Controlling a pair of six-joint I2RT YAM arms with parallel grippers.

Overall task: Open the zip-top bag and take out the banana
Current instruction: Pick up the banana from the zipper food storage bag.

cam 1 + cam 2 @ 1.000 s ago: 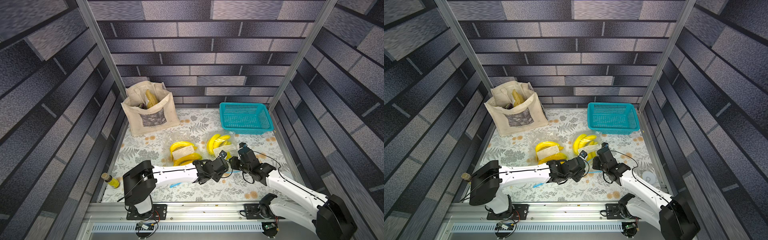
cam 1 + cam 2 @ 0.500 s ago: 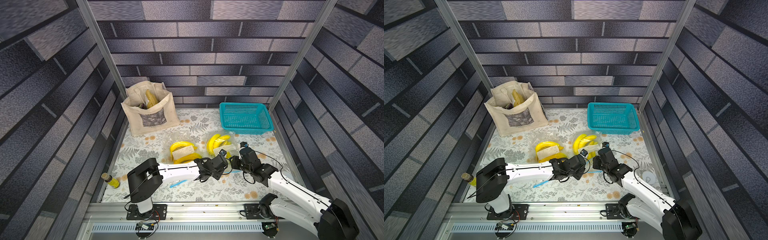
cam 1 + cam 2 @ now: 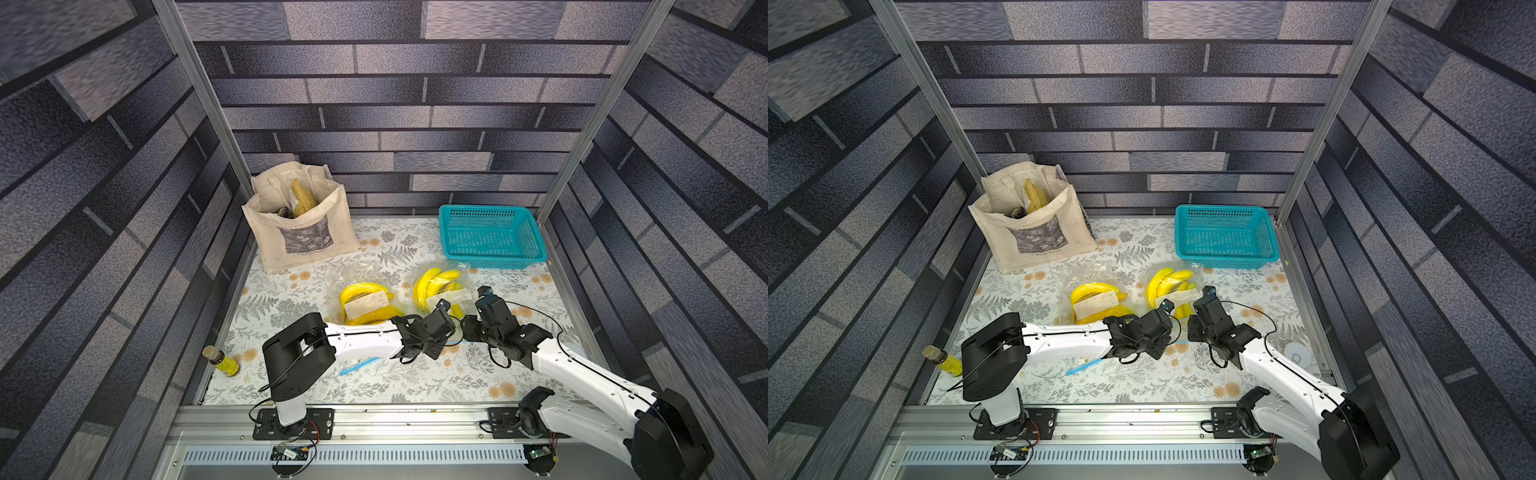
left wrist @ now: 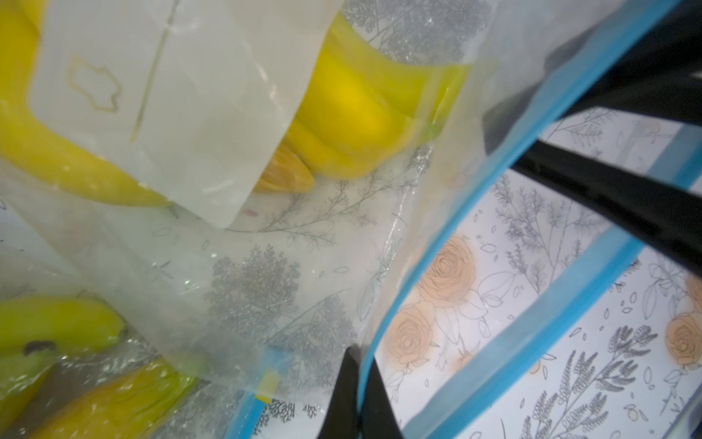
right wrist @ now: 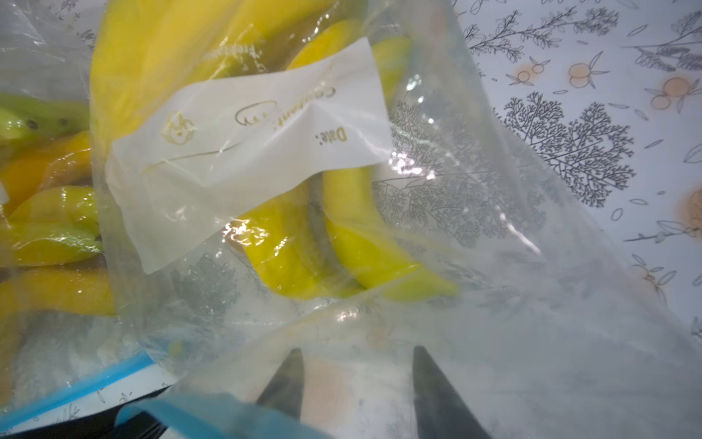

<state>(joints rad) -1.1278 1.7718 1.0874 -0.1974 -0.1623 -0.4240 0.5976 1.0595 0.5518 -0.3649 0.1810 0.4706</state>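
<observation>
The left gripper (image 4: 359,366) pinched the blue edge (image 4: 532,328) of the bag (image 4: 266,266). The right gripper (image 5: 357,355) stood open. The bag looked soft and slippery, best held there.

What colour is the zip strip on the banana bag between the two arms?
The zip strip is light blue, clearest in the left wrist view.
</observation>
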